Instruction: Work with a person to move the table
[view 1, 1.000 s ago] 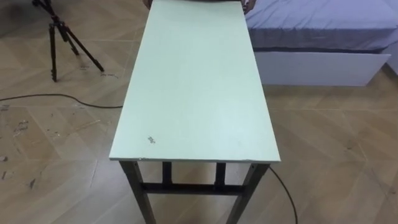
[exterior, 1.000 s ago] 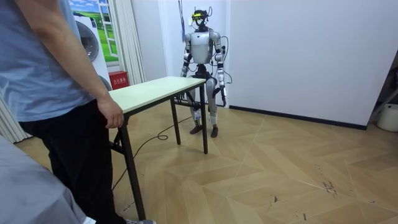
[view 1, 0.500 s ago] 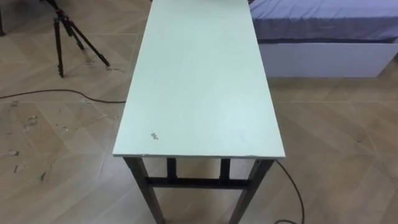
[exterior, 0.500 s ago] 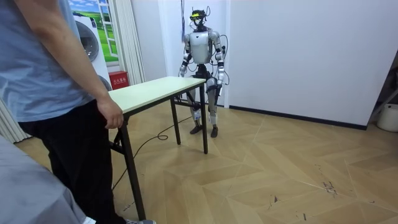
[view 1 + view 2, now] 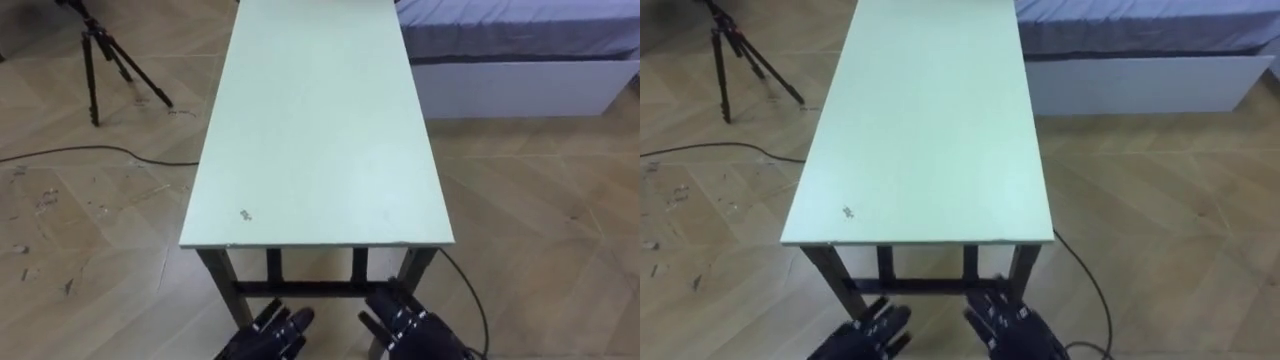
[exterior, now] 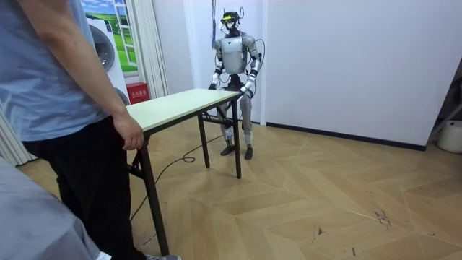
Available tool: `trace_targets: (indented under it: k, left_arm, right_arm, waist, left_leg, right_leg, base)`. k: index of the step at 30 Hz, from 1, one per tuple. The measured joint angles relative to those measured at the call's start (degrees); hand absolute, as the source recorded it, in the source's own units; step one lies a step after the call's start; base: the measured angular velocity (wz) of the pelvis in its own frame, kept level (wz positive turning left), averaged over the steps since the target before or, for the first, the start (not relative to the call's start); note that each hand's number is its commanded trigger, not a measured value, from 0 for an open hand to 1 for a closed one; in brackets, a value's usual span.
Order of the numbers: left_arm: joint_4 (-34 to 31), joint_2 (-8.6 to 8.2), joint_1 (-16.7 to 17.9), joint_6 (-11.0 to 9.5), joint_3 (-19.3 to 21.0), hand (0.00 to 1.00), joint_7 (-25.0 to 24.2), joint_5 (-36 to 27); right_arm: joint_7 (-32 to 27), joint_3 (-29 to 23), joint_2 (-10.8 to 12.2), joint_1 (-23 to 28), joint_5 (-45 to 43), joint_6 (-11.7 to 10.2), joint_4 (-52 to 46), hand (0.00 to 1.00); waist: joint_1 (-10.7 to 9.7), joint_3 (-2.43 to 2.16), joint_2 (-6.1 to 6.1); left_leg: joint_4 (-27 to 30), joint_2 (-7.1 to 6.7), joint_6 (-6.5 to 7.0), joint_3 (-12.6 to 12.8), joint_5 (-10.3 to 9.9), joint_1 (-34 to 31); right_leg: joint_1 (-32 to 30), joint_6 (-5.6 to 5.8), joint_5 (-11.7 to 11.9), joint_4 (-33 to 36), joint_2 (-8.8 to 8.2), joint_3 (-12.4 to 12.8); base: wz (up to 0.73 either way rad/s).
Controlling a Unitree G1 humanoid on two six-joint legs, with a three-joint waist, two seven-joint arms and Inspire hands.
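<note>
In the left eye view, my left hand and right hand sit low, with the fingers of both spread, fairly straight and holding nothing. The table lies just beyond my fingertips. Its near edge is above them and apart from them, and its dark legs stand beyond the two hands. The pale top runs straight away from the fingers. A tripod stands well beyond the left fingers and off to their left. A bed lies well beyond the right fingers, near the table's far right corner.

The right eye view gives me the same layout. Both sets of fingers are fanned out below the near edge and touch neither the top nor the frame.

In the room view, the robot stands upright at the far end of the table, forearms raised toward that end. From this distance I cannot tell whether anything touches. At the near end a person stands close, with one hand at the table's end. As far as I can make out, the table stands level on the floor.

I judge the job has hardly begun, since both parties are in place but my end is not yet gripped. What remains is to close the fingers under or around the near edge, lift together with the person, walk the table across and set it down.
</note>
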Motion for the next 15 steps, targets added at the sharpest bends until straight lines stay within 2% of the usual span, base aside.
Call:
trace_targets:
  k: [2,5,10,15]
  left_arm:
    - [-0.9,-0.19,-1.22,0.34,-0.58,0.0,0.11,-1.86]
    - [-1.04,-0.25,-3.84,0.7,-1.28,0.0,0.54,-6.22]
    - [-1.23,-0.15,-5.93,0.84,-1.19,0.0,2.53,-6.94]
    - [-1.52,0.1,-8.51,1.09,0.52,0.0,6.7,-6.94]
  right_arm:
    - [-0.33,1.35,0.17,-1.38,1.94,0.01,-0.04,0.0]
    - [-1.61,2.08,0.5,-2.69,6.53,0.05,-0.67,0.0]
    - [-2.93,2.02,0.31,-5.21,7.03,-0.1,-1.44,0.0]
    - [-5.71,1.84,0.34,-8.33,7.01,-0.1,-1.64,0.0]
  waist:
    - [-0.38,0.11,0.19]
    - [-0.47,0.02,0.46]
    - [-0.32,-0.08,0.67]
    - [-0.22,0.09,0.99]
  left_leg:
    - [0.48,0.07,0.0,-0.01,0.0,-0.24]
    - [0.47,0.06,0.1,-0.01,0.05,-0.26]
    - [0.6,0.03,0.16,0.15,0.09,-0.15]
    - [0.14,0.05,0.17,0.17,0.1,1.14]
  right_leg:
    - [0.02,-0.05,0.02,0.1,-0.01,-0.05]
    - [0.09,-0.1,0.04,0.06,-0.02,-0.08]
    - [-0.05,-0.1,0.04,0.06,-0.03,0.13]
    - [0.43,-0.11,0.05,0.82,-0.05,0.21]
  base:
    - [0.05]
    - [0.0]
    - [0.0]
    - [-0.02]
